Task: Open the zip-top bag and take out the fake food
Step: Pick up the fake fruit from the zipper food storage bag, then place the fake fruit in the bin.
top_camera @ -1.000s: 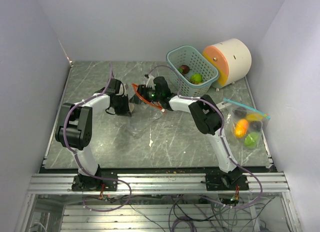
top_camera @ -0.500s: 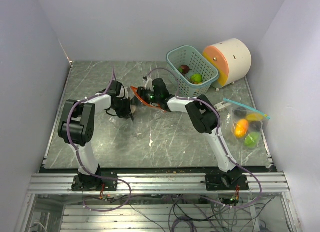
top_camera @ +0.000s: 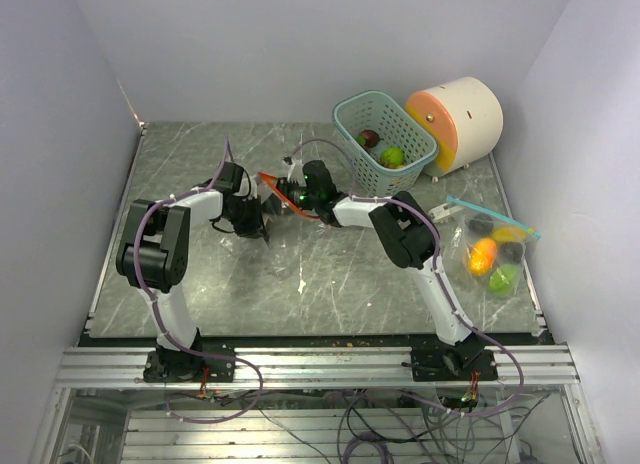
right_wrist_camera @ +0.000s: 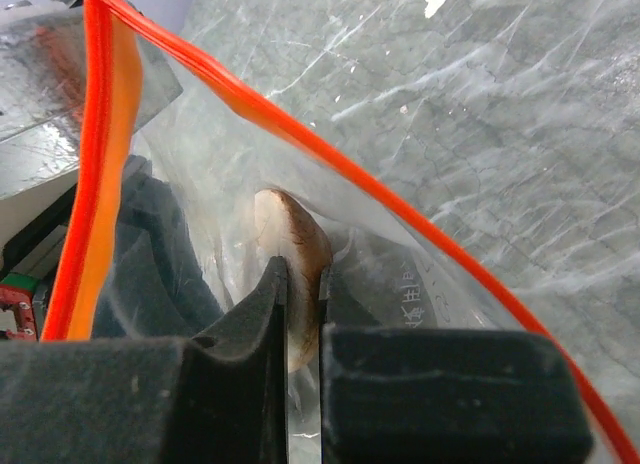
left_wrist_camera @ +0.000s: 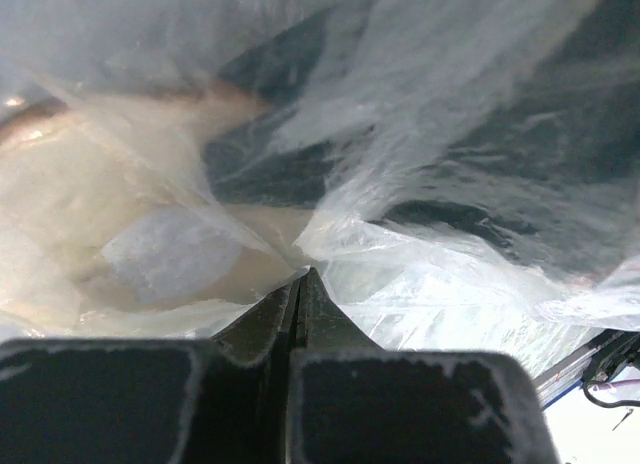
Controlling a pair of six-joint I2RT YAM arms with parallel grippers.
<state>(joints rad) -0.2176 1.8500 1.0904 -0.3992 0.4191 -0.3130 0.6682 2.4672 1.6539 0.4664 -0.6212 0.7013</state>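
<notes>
A: Where's the fake food (right_wrist_camera: 292, 229)?
B: It's a brown-cream piece inside the zip-top bag (right_wrist_camera: 380, 249), mid table (right_wrist_camera: 480, 104). Right end effector (right_wrist_camera: 303, 274) pinched onto it. Left end effector (left_wrist_camera: 302, 276) clamped on bag film.
A: Handling?
B: Probably light, hard, slick, so grip its middle. Film's floppy; hold it near the orange zip (right_wrist_camera: 300, 144).
A: Unclear?
B: Piece half hidden. Can't tell if film's caught too.

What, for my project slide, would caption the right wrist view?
Reaching into the orange-zipped bag, the right gripper is shut on a brown-and-cream toy food piece.
</notes>
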